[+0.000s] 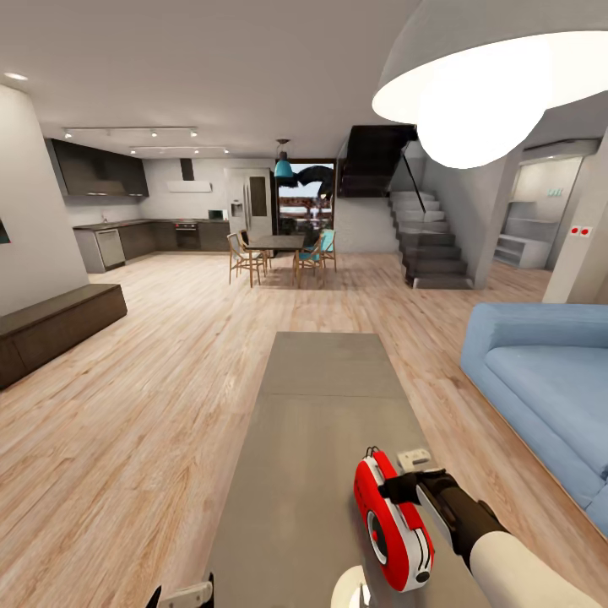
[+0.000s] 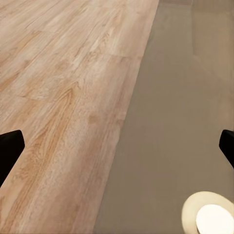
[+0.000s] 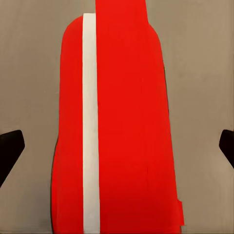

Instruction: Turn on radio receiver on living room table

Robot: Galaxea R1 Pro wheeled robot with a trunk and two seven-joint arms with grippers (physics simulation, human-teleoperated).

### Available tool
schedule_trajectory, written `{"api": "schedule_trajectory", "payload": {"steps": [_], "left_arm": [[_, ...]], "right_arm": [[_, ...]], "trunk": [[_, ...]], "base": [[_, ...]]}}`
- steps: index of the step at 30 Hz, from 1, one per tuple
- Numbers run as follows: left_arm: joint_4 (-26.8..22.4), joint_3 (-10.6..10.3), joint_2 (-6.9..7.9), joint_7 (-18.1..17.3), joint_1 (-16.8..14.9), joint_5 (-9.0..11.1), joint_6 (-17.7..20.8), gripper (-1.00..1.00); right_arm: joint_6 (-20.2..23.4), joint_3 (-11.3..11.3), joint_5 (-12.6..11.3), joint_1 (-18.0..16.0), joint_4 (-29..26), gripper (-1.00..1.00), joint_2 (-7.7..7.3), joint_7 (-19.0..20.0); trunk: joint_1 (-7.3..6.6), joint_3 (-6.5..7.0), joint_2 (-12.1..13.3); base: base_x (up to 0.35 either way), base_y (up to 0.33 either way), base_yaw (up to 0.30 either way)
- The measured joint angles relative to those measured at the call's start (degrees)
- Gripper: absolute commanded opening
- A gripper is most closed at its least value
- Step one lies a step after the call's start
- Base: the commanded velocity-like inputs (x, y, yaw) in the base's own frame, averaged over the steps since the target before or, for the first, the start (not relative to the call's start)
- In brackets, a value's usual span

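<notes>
Closest to the head camera, the right gripper point(image 1: 404, 488) is seen against the upper edge of the radio receiver point(image 1: 390, 528), which stands on its side on the near end of the table point(image 1: 321, 405). Whether anything is pinched there cannot be told from this view. A small white part of the right gripper shows just beyond the radio. A tip of the left gripper point(image 1: 187, 594) is glimpsed at the lower edge, beside the table's left side. Risk is judged to lie in the contact: the radio rests on a narrow edge, so a sideways push could tip it flat or slide it across the smooth top, and a press landing off the switch would leave it off. Beyond, a blue sofa point(image 1: 549, 380) is set at the right, a dark bench point(image 1: 55, 325) at the left, a dining table with chairs point(image 1: 279, 249), a kitchen point(image 1: 135, 228) and a staircase point(image 1: 431, 245) further back, under a white pendant lamp point(image 1: 481, 84).

From the left wrist, plank floor point(image 2: 58, 97) is seen beside the grey top point(image 2: 175, 122); the dark fingertips point(image 2: 9, 148) stand wide apart with nothing between them. The lamp's bright reflection point(image 2: 209, 217) is caught in the top.

From the right wrist, the red casing with its white stripe point(image 3: 117, 136) is seen directly ahead; the fingertips point(image 3: 9, 148) are spread wide to either side, and nothing is clasped.
</notes>
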Motion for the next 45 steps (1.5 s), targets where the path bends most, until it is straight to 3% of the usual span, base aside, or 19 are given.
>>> {"api": "schedule_trajectory", "payload": {"steps": [19, 26, 45], "left_arm": [[0.05, -0.03, -0.3, 0.08, -0.01, -0.3, 0.0, 1.0], [0.01, -0.03, -0.28, 0.22, -0.02, -0.37, 0.0, 1.0], [0.17, -0.07, -0.15, 0.0, -0.07, -0.39, -0.08, 1.0]], "right_arm": [[0.26, 0.08, 0.08, 0.0, 1.61, 1.0, 0.0, 0.04], [0.26, 0.12, 0.08, 0.0, 2.05, 1.0, 0.0, 0.04], [0.27, 0.18, 0.09, 0.0, 3.02, 1.0, 0.0, -0.01]], "trunk": [[0.0, 0.0, 0.0], [1.53, -1.25, -2.79], [1.54, -1.26, -2.81]], "base": [[0.0, 0.0, 0.0], [0.0, 0.0, 0.0], [0.0, 0.0, 0.0]]}}
